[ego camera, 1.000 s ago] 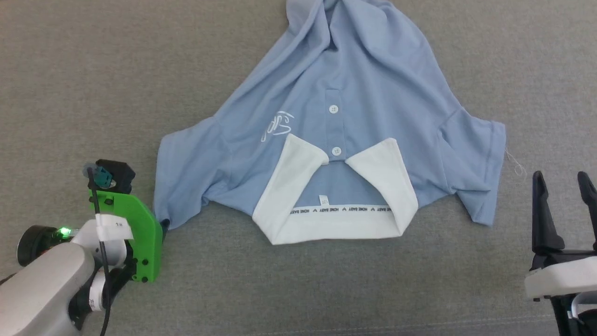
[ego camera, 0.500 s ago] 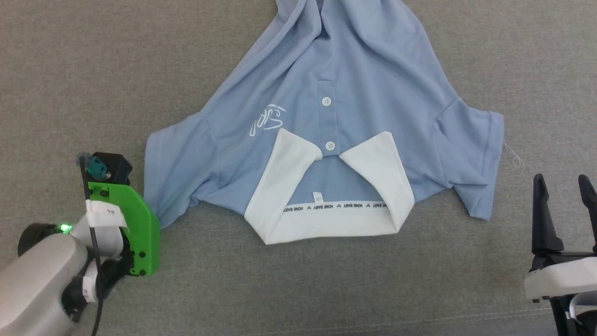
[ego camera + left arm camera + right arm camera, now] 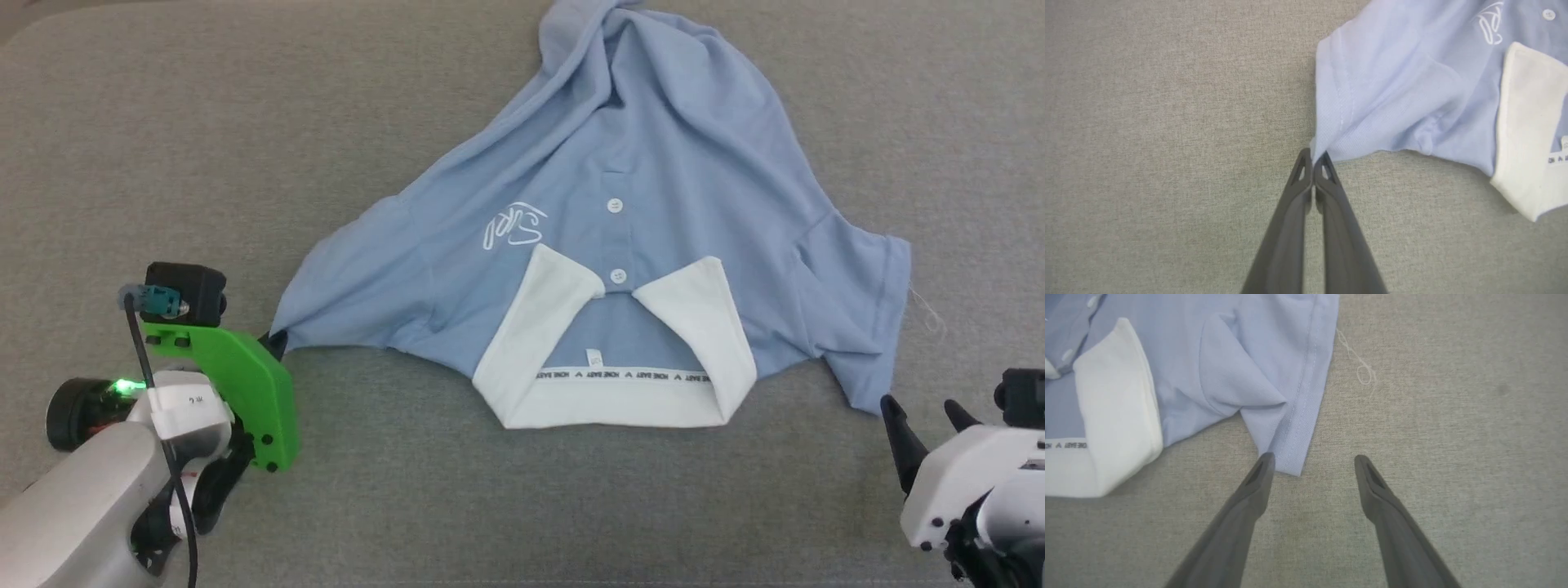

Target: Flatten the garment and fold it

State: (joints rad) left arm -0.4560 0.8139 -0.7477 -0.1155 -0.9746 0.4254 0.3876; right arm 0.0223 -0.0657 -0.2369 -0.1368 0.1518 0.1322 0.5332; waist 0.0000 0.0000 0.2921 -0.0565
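Note:
The garment (image 3: 653,188) is a light blue short-sleeved shirt with a white collar (image 3: 612,400) and two buttons, lying front up on a grey fabric surface, its lower body bunched at the far side. My left gripper (image 3: 273,343) is shut on the corner of the left sleeve, which is drawn out to a point. In the left wrist view the closed fingertips (image 3: 1313,157) pinch the sleeve hem of the garment (image 3: 1392,102). My right gripper (image 3: 918,406) stands open just beside the right sleeve's near corner. The right wrist view shows that gripper (image 3: 1314,459) open, the garment's (image 3: 1241,367) sleeve corner just beyond its tips, against the left one.
A loose white thread (image 3: 927,314) lies on the surface by the right sleeve hem, also in the right wrist view as a thread (image 3: 1361,367). Grey fabric (image 3: 163,163) stretches all around the shirt.
My left gripper has shut on the left sleeve corner and the sleeve is now pulled taut to a point. My right gripper has come closer to the right sleeve's corner. The head camera has shifted.

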